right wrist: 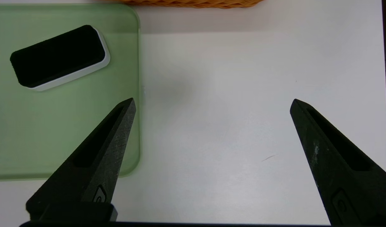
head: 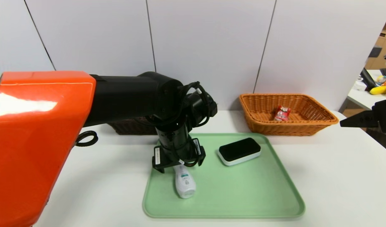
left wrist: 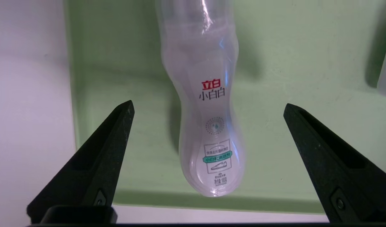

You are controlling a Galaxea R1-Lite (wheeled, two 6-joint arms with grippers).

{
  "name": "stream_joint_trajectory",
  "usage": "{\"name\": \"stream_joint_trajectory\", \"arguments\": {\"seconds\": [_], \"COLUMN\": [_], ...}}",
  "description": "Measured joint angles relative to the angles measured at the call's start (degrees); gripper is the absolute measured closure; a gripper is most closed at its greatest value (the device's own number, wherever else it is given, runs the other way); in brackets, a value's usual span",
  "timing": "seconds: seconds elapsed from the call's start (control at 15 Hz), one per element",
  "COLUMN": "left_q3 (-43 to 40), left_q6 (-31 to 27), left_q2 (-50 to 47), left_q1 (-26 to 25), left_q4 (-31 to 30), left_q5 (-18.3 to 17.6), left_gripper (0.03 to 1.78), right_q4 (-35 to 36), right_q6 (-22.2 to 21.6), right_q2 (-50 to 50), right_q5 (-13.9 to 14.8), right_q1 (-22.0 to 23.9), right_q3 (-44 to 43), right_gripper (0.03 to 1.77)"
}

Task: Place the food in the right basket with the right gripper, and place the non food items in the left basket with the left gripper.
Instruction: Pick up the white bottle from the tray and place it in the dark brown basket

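Note:
A white shoe-cleaner bottle (head: 184,183) lies on the green tray (head: 243,195) near its left side. My left gripper (head: 177,159) hangs just above the bottle's far end, open, and the bottle (left wrist: 208,104) runs between its two black fingers (left wrist: 117,126) without touching them. A black eraser with a white base (head: 239,150) rests on the tray's far part (right wrist: 59,56). A red snack packet (head: 282,113) lies in the right orange basket (head: 319,121). The left dark basket (head: 129,126) is mostly hidden behind my left arm. My right gripper (right wrist: 211,107) is open over bare table, right of the tray.
A white wall stands behind the baskets. The table edge runs at the far right, with another desk holding clutter (head: 380,88) beyond it. The tray's right edge (right wrist: 138,94) lies close to my right gripper.

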State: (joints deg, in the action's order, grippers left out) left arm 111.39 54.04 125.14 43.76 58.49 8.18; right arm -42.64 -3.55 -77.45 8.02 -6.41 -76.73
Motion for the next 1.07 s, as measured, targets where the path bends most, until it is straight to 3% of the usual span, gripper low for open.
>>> {"name": "stream_joint_trajectory", "arguments": {"seconds": [0.6,0.67,0.87,1.07], "left_q3": [-0.02,-0.04,-0.15,-0.34], "left_q6": [0.01,0.01,0.00,0.01], "left_q2": [1.22,1.24,1.40,1.41], "left_q1": [-0.94,-1.01,-1.18,-1.34], "left_q4": [0.07,0.07,0.07,0.05], "left_q5": [-0.16,-0.16,-0.17,-0.16], "left_gripper": [0.12,0.20,0.68,1.01], "right_q4": [0.00,0.00,-0.02,-0.02], "right_q6": [0.07,0.05,0.05,0.05], "right_q2": [-0.39,-0.39,-0.34,-0.28], "right_q5": [0.00,-0.04,-0.04,-0.06], "right_q1": [0.35,0.46,0.71,0.71], "right_q3": [0.16,0.22,0.27,0.35], "right_gripper": [0.11,0.11,0.11,0.11]}}
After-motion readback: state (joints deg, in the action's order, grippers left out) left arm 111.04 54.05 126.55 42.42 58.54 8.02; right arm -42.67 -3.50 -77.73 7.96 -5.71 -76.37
